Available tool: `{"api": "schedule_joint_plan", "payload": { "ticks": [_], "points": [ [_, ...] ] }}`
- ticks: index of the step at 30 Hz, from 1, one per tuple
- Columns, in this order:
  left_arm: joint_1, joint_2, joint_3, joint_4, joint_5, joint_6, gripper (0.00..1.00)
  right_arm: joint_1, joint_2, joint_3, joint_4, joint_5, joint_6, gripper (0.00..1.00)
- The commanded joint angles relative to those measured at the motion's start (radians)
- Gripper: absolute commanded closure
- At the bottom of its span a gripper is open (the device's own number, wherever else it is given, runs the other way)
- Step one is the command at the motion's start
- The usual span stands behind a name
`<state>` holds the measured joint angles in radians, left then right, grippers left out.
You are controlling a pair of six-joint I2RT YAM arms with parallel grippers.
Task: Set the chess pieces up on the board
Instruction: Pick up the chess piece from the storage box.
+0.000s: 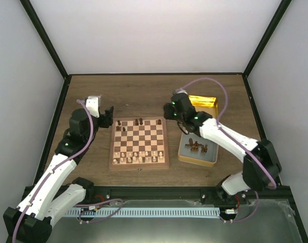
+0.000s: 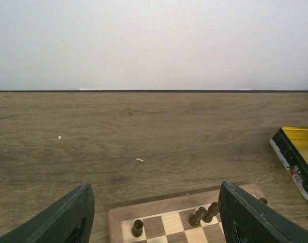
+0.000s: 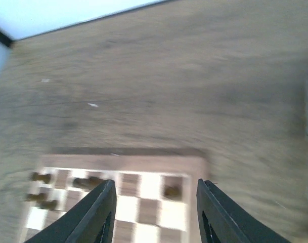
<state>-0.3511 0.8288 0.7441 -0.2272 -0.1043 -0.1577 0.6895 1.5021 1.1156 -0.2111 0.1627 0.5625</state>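
Chess pieces were only partly set up when I looked. A few dark ones stood on the far rows of the board, with lots of gaps. Many more lay in a heap in the tin just beside the board on the right. The pale pieces stood in the two near rows. The right gripper hung over the far right corner of the board, fingers spread apart, pinching nothing. One dark piece stood on the corner square under it, though that picture was blurry. The left gripper was by the far left corner, spread wide too, and held nothing. I thought less than half of the job was left: the pieces in the tin had to go on the empty far squares.
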Motion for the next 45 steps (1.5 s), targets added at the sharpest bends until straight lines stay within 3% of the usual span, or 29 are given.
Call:
{"api": "schedule_joint_plan", "payload": {
  "ticks": [1, 9, 22, 26, 32, 40, 45],
  "points": [
    [0.004, 0.003, 0.011, 0.037, 0.055, -0.032, 0.31, -0.079, -0.124, -0.11, -0.248, 0.08, 0.171, 0.54],
    [0.004, 0.02, 0.029, 0.07, 0.076, -0.064, 0.3, -0.172, -0.251, -0.331, -0.327, 0.015, 0.267, 0.46],
    [0.004, 0.021, 0.003, 0.1, 0.106, -0.057, 0.3, -0.193, -0.155, -0.388, -0.295, -0.095, 0.229, 0.44],
    [0.003, 0.02, 0.0, 0.1, 0.105, -0.054, 0.3, -0.193, -0.133, -0.388, -0.313, -0.064, 0.232, 0.48],
    [0.003, 0.026, -0.001, 0.105, 0.123, -0.052, 0.31, -0.201, -0.093, -0.374, -0.258, -0.036, 0.167, 0.66],
    [0.003, 0.029, 0.003, 0.097, 0.145, -0.054, 0.31, -0.207, -0.007, -0.349, -0.279, -0.026, 0.116, 0.68],
    [0.003, 0.032, 0.002, 0.1, 0.156, -0.058, 0.31, -0.206, 0.005, -0.344, -0.271, -0.008, 0.104, 0.84]
  ]
}}
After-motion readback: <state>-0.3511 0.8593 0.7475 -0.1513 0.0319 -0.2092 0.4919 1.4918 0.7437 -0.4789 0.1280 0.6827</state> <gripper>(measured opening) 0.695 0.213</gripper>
